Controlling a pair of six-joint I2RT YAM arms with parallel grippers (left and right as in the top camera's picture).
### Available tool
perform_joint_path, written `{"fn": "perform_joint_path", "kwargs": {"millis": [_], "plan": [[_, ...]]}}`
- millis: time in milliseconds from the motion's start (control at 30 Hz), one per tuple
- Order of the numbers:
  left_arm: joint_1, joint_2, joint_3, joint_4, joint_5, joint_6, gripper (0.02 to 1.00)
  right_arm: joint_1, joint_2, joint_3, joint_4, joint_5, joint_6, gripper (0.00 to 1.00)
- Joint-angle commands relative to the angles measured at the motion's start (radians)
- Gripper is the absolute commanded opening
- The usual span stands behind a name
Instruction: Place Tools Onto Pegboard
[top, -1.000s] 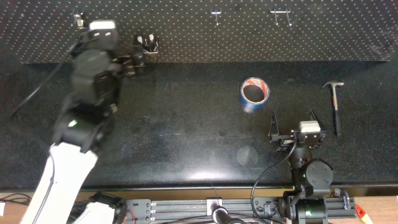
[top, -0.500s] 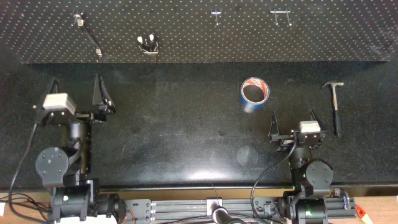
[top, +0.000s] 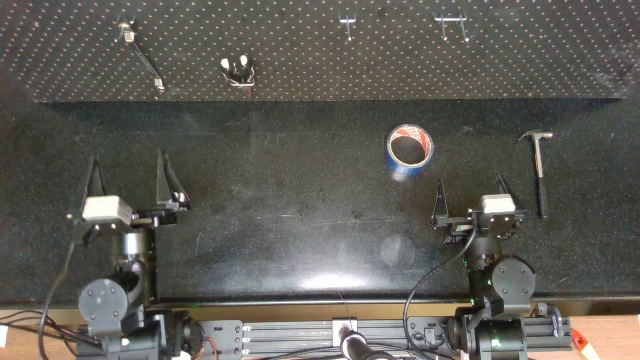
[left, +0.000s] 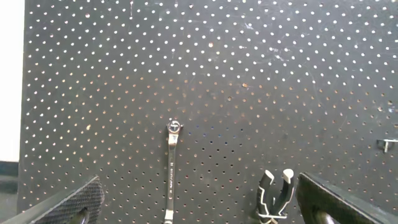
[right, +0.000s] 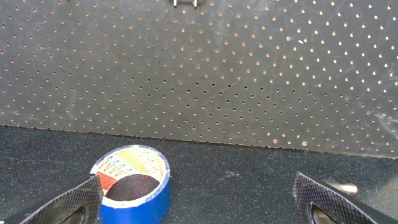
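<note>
Left hand spread wide, right hand likewise, slim silver wrench hanging upright on black pegboard

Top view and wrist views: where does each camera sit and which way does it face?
Top view: fixed overhead, looking down on table and pegboard; both arms show, left hand and right hand open.
Left wrist view: on the left arm, facing the pegboard's hung wrench and pliers; own fingers frame it.
Right wrist view: on the right arm, facing the pegboard past the tape roll; own fingers frame it.
Shared: top and left wrist, wrench and pliers; top and right wrist, tape roll.
</note>
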Motion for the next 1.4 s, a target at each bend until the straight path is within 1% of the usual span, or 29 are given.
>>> {"fn": "perform_joint_path", "kwargs": {"millis": [33,333,500,633,800,933,1067,1233,1400], "plan": [[0.004,-0.101,-0.065,0.006,0.005,-0.001,0.996,-0.005,-0.01,-0.003,-0.006,-0.006,0.012,0.989],[0.001,-0.217,-0.154,-0.006,-0.002,-0.001,0.996,-0.005,-0.01,-0.003,-0.006,-0.006,0.012,0.989],[-0.021,-0.234,-0.153,-0.149,-0.006,0.003,0.996,-0.005,-0.01,-0.003,-0.006,-0.006,0.012,0.989],[-0.071,-0.234,-0.153,-0.287,-0.056,0.003,0.996,-0.005,-0.01,-0.003,-0.006,-0.006,0.012,0.989],[-0.048,-0.234,-0.153,-0.403,-0.054,0.002,0.996,-0.005,-0.01,-0.003,-0.006,-0.006,0.012,0.989],[-0.029,-0.234,-0.153,-0.408,-0.058,0.003,0.996,-0.005,-0.01,-0.003,-0.006,-0.006,0.012,0.987],[-0.029,-0.234,-0.153,-0.408,-0.058,0.034,0.996,-0.005,-0.01,-0.003,-0.006,-0.006,0.012,0.989],[-0.031,-0.234,-0.153,-0.407,-0.038,0.032,0.996,-0.005,-0.01,-0.003,-0.006,-0.006,0.012,0.989],[-0.031,-0.234,-0.153,-0.408,-0.039,0.032,0.996,-0.005,-0.01,-0.003,-0.005,-0.006,0.012,0.989]]}}
